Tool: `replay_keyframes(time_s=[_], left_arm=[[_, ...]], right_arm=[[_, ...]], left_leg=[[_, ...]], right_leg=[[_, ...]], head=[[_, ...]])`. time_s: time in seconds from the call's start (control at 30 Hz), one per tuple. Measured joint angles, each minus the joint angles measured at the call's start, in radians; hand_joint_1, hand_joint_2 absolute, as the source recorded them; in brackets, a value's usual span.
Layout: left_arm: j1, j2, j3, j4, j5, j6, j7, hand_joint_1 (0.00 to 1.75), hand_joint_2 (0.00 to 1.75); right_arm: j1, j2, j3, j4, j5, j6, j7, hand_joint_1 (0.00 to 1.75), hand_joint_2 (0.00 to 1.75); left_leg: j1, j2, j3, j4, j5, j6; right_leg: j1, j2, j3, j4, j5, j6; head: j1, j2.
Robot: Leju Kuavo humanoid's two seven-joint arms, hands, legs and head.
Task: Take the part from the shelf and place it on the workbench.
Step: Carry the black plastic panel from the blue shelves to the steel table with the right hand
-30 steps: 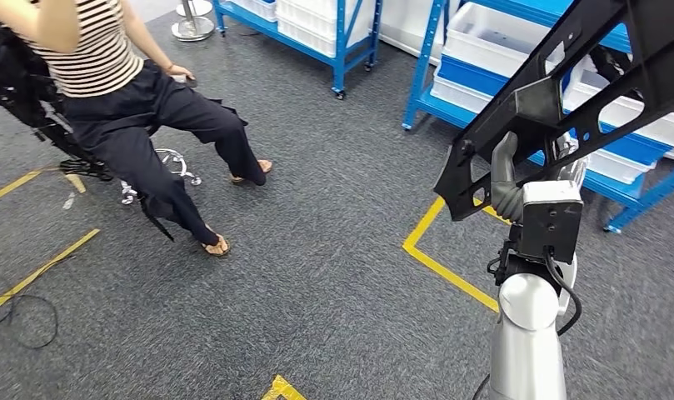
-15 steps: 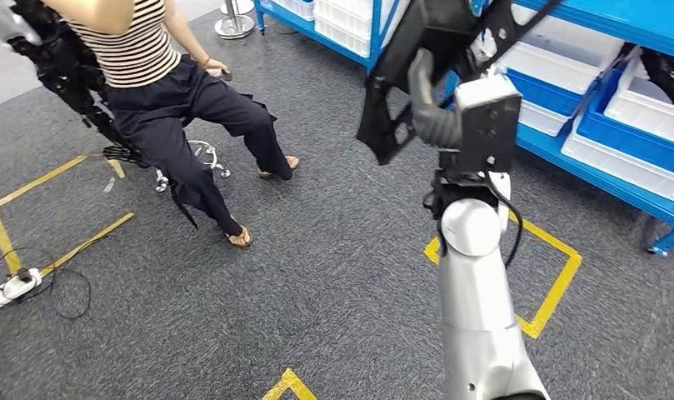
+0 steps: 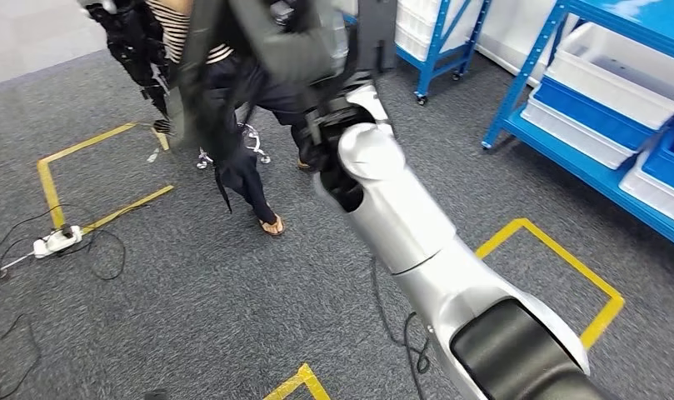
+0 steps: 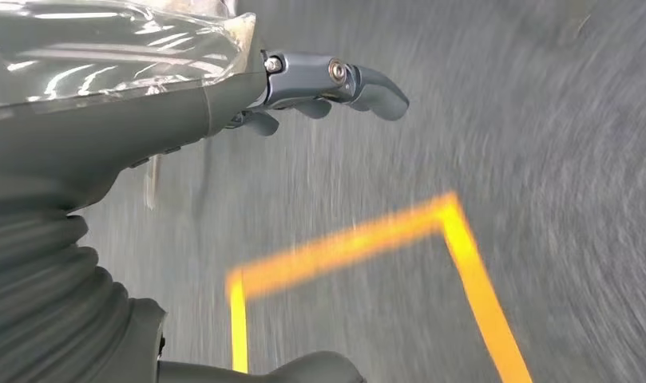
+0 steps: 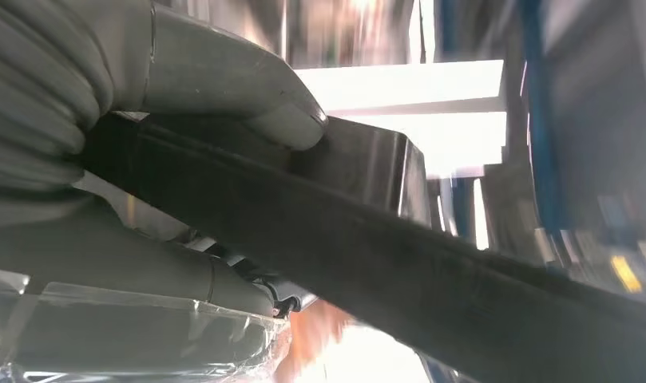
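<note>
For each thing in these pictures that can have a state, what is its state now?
Right hand: grips the black part.
Black part: held up, off any surface.
Left hand: holds nothing, hangs over the carpet.
White bins: resting on the blue shelf.
Person: seated, partly hidden.

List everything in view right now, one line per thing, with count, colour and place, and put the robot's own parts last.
Part: one, black, long frame piece gripped in the right hand.
Shelving: two blue racks, behind and to the right.
Bins: several, white and blue, on the right rack.
Floor tape: yellow outlines on grey carpet.
Power strip: one, white, on the floor at left with black cables.
Person: one, striped top, dark trousers, seated on a stool beyond the arm.
Right arm: silver, reaching forward.
Right hand: grey, thumb pressed on the part.
Left hand: grey fingers curled, holding nothing, above the carpet.
</note>
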Motion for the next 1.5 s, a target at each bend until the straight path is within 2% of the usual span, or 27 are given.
replay_keyframes(time_s=[0.07,0.1,0.17,0.23,0.3,0.37,0.43,0.47,0.5,0.53,0.6,0.63,0.67,0.73,0.77,0.83,0.9,0.97,1.0,1.1,1.17,1.23,1.27,1.33,1.4,1.47,1.5], left_arm=[[-0.006,-0.028,0.135,-0.034,-0.238,0.000,0.087,0.00,1.75],[-0.007,-0.037,0.188,-0.049,-0.292,0.000,0.116,0.00,1.75],[-0.007,-0.050,0.269,-0.071,-0.311,0.001,0.142,0.00,1.75],[-0.005,-0.059,0.327,-0.087,-0.322,0.001,0.162,0.00,1.75],[-0.005,-0.069,0.366,-0.098,-0.362,0.002,0.184,0.00,1.75],[-0.008,-0.075,0.393,-0.106,-0.386,0.002,0.194,0.00,1.75],[-0.010,-0.078,0.410,-0.113,-0.384,0.002,0.194,0.00,1.75],[-0.011,-0.079,0.418,-0.116,-0.374,0.002,0.188,0.00,1.75],[-0.011,-0.080,0.424,-0.118,-0.356,0.002,0.178,0.00,1.75],[-0.010,-0.080,0.430,-0.121,-0.332,0.002,0.162,0.00,1.75],[-0.012,-0.083,0.437,-0.123,-0.273,0.002,0.123,0.00,1.75],[-0.014,-0.085,0.439,-0.124,-0.244,0.002,0.103,0.00,1.75],[-0.015,-0.087,0.441,-0.124,-0.219,0.002,0.086,0.00,1.75],[-0.017,-0.091,0.446,-0.124,-0.182,0.002,0.061,0.00,1.75],[-0.017,-0.093,0.448,-0.124,-0.172,0.002,0.054,0.00,1.75],[-0.017,-0.093,0.452,-0.124,-0.159,0.002,0.044,0.00,1.75],[-0.018,-0.094,0.453,-0.124,-0.154,0.002,0.038,0.00,1.75],[-0.018,-0.095,0.454,-0.124,-0.152,0.002,0.036,0.00,1.75],[-0.018,-0.095,0.455,-0.124,-0.152,0.002,0.035,0.00,1.75],[-0.018,-0.095,0.456,-0.124,-0.152,0.002,0.035,0.00,1.75],[-0.018,-0.097,0.458,-0.124,-0.152,0.002,0.035,0.00,1.75],[-0.016,-0.098,0.461,-0.124,-0.155,0.002,0.035,0.00,1.75],[-0.016,-0.099,0.462,-0.124,-0.156,0.003,0.035,0.00,1.75],[-0.016,-0.099,0.463,-0.124,-0.159,0.003,0.035,0.00,1.75],[-0.017,-0.099,0.463,-0.124,-0.157,0.003,0.033,0.00,1.75],[-0.017,-0.099,0.463,-0.124,-0.148,0.003,0.027,0.00,1.75],[-0.017,-0.098,0.463,-0.124,-0.142,0.003,0.023,0.00,1.75]], right_arm=[[-0.030,0.000,0.094,0.003,-0.211,0.040,-0.016,1.75,1.75],[-0.044,0.000,0.135,0.003,-0.283,0.054,-0.023,1.75,1.75],[-0.063,0.000,0.197,0.005,-0.348,0.070,-0.030,1.75,1.75],[-0.075,0.001,0.240,0.008,-0.399,0.092,-0.037,1.75,1.75],[-0.086,0.002,0.275,0.012,-0.493,0.136,-0.052,1.75,1.75],[-0.093,0.002,0.304,0.018,-0.573,0.174,-0.067,1.75,1.75],[-0.094,0.001,0.330,0.028,-0.611,0.191,-0.079,1.75,1.75],[-0.095,0.001,0.342,0.033,-0.624,0.197,-0.085,1.75,1.75],[-0.095,0.002,0.354,0.039,-0.634,0.200,-0.093,1.75,1.75],[-0.097,0.002,0.364,0.045,-0.642,0.203,-0.102,1.75,1.75],[-0.106,0.001,0.380,0.058,-0.651,0.205,-0.122,1.75,1.75],[-0.112,0.001,0.386,0.065,-0.652,0.205,-0.130,1.75,1.75],[-0.118,0.000,0.391,0.072,-0.652,0.205,-0.137,1.75,1.75],[-0.126,0.000,0.402,0.083,-0.651,0.203,-0.147,1.75,1.75],[-0.130,0.000,0.406,0.087,-0.651,0.201,-0.150,1.75,1.75],[-0.138,-0.001,0.414,0.095,-0.650,0.196,-0.153,1.75,1.75],[-0.143,-0.004,0.421,0.103,-0.649,0.191,-0.154,1.75,1.75],[-0.143,-0.005,0.429,0.111,-0.649,0.190,-0.154,1.75,1.75],[-0.142,-0.006,0.432,0.114,-0.649,0.190,-0.154,1.75,1.75],[-0.142,-0.006,0.435,0.115,-0.649,0.190,-0.154,1.75,1.75],[-0.147,-0.004,0.439,0.119,-0.646,0.188,-0.154,1.75,1.75],[-0.153,0.000,0.447,0.123,-0.638,0.181,-0.154,1.75,1.75],[-0.155,0.001,0.451,0.124,-0.633,0.176,-0.155,1.75,1.75],[-0.161,0.002,0.455,0.124,-0.626,0.169,-0.157,1.75,1.75],[-0.165,0.001,0.458,0.126,-0.615,0.160,-0.160,1.75,1.75],[-0.166,0.001,0.465,0.130,-0.596,0.139,-0.164,1.75,1.75],[-0.166,0.001,0.469,0.131,-0.584,0.124,-0.167,1.75,1.75]], left_leg=[[0.001,-0.024,0.004,0.001,-0.001,-0.003],[0.001,-0.034,0.004,0.002,-0.002,-0.005],[0.002,-0.049,0.001,0.002,-0.002,-0.014],[0.007,-0.058,-0.002,0.002,-0.002,-0.027],[0.007,-0.023,-0.018,0.035,-0.025,-0.038],[0.007,0.029,-0.071,0.146,-0.084,-0.048],[0.013,0.045,-0.133,0.268,-0.130,-0.057],[0.016,0.048,-0.144,0.288,-0.129,-0.060],[0.019,0.053,-0.134,0.267,-0.111,-0.063],[0.022,0.062,-0.104,0.211,-0.079,-0.065],[0.024,0.103,-0.031,0.075,-0.026,-0.066],[0.023,0.116,-0.009,0.034,-0.014,-0.062],[0.021,0.121,-0.001,0.017,-0.012,-0.056],[0.016,0.097,-0.004,0.016,-0.010,-0.040],[0.016,0.086,-0.004,0.014,-0.009,-0.033],[0.017,0.067,-0.003,0.011,-0.004,-0.018],[0.016,0.046,-0.004,0.011,-0.003,-0.009],[0.013,0.022,-0.004,0.011,-0.004,-0.007],[0.012,0.014,-0.004,0.011,-0.004,-0.007],[0.011,0.007,-0.004,0.011,-0.004,-0.007],[0.011,-0.022,-0.004,0.012,-0.002,-0.010],[0.011,-0.061,-0.007,0.011,0.002,-0.023],[0.010,-0.059,-0.011,0.014,0.000,-0.030],[0.008,-0.014,-0.032,0.058,-0.030,-0.041],[0.008,0.034,-0.089,0.180,-0.093,-0.050],[0.013,0.047,-0.143,0.286,-0.128,-0.057],[0.015,0.050,-0.144,0.288,-0.119,-0.059]], right_leg=[[-0.003,0.023,0.062,-0.151,0.068,0.011],[-0.005,0.035,0.091,-0.216,0.094,0.011],[-0.003,0.048,0.117,-0.268,0.111,0.004],[-0.002,0.033,0.123,-0.274,0.115,-0.009],[-0.004,0.016,0.130,-0.284,0.121,-0.025],[-0.004,-0.005,0.136,-0.290,0.121,-0.036],[-0.002,-0.026,0.137,-0.290,0.120,-0.039],[-0.002,-0.036,0.137,-0.289,0.119,-0.039],[-0.002,-0.046,0.138,-0.289,0.118,-0.038],[-0.003,-0.055,0.139,-0.288,0.117,-0.036],[0.003,-0.070,0.141,-0.284,0.110,-0.027],[0.008,-0.077,0.141,-0.282,0.106,-0.022],[0.013,-0.084,0.142,-0.281,0.103,-0.017],[0.015,-0.100,0.146,-0.282,0.098,-0.009],[0.013,-0.095,0.144,-0.275,0.091,-0.005],[0.007,-0.058,0.113,-0.207,0.053,-0.004],[0.005,-0.017,0.044,-0.060,-0.008,-0.011],[0.006,-0.005,-0.013,0.048,-0.039,-0.011],[0.006,-0.003,-0.023,0.066,-0.041,-0.010],[0.006,-0.003,-0.024,0.060,-0.034,-0.007],[0.007,0.027,0.049,-0.098,0.034,-0.006],[0.008,0.049,0.125,-0.262,0.107,-0.013],[0.007,0.041,0.132,-0.273,0.113,-0.022],[0.002,0.022,0.136,-0.281,0.118,-0.033],[0.004,0.001,0.138,-0.282,0.117,-0.038],[0.006,-0.023,0.138,-0.282,0.114,-0.041],[0.007,-0.034,0.139,-0.282,0.113,-0.042]], head=[[0.000,0.000],[0.000,0.000],[0.000,0.000],[0.000,0.000],[-0.004,0.000],[-0.007,0.000],[-0.008,0.000],[-0.008,0.000],[-0.008,0.000],[-0.008,0.000],[-0.009,0.000],[-0.008,0.000],[-0.006,0.000],[-0.001,0.000],[0.000,0.000],[0.001,0.000],[0.002,0.000],[0.002,0.000],[0.002,0.000],[0.002,0.000],[0.002,0.000],[0.002,0.000],[0.001,0.000],[-0.003,0.000],[-0.007,0.000],[-0.008,0.000],[-0.008,0.000]])
